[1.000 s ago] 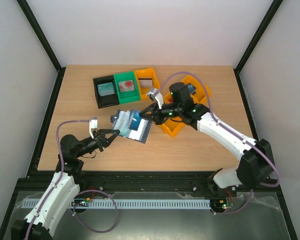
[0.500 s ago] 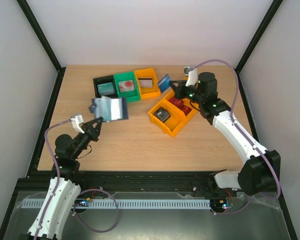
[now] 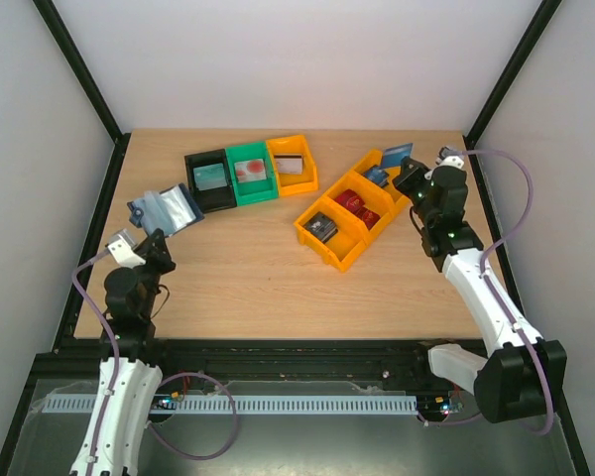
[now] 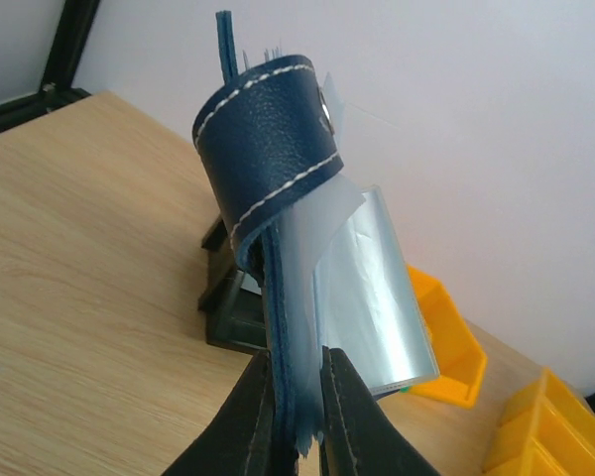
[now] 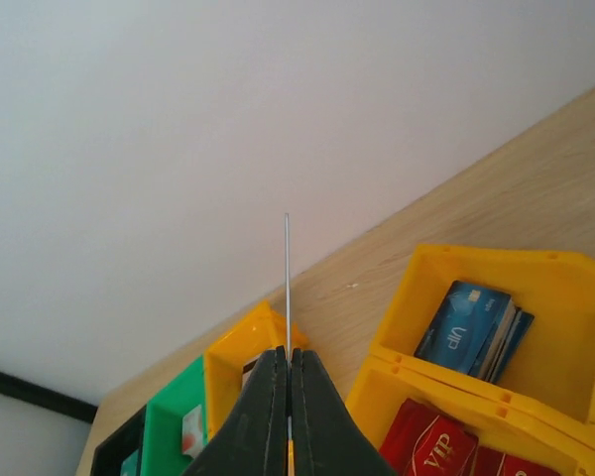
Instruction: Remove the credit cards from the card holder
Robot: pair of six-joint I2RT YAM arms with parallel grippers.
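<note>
Holder and card held aloft, well apart.
Left gripper [image 4: 296, 369] pinches the white-stitched navy holder [image 4: 268, 149], its glossy clear sleeves fanning out; right gripper [image 5: 289, 363] clamps a thin, flat blue card [image 3: 398, 152] above the farthest yellow bin.

Bare surface [image 3: 248, 288] across front and middle, row of black, green and orange bins [image 3: 257, 196] blocking the back left, diagonal yellow bins [image 3: 335, 256] blocking the right, narrow gap between both groups, card holder [image 3: 167, 208] aloft at left edge, credit card [image 3: 399, 152] aloft above the farthest yellow bin
</note>
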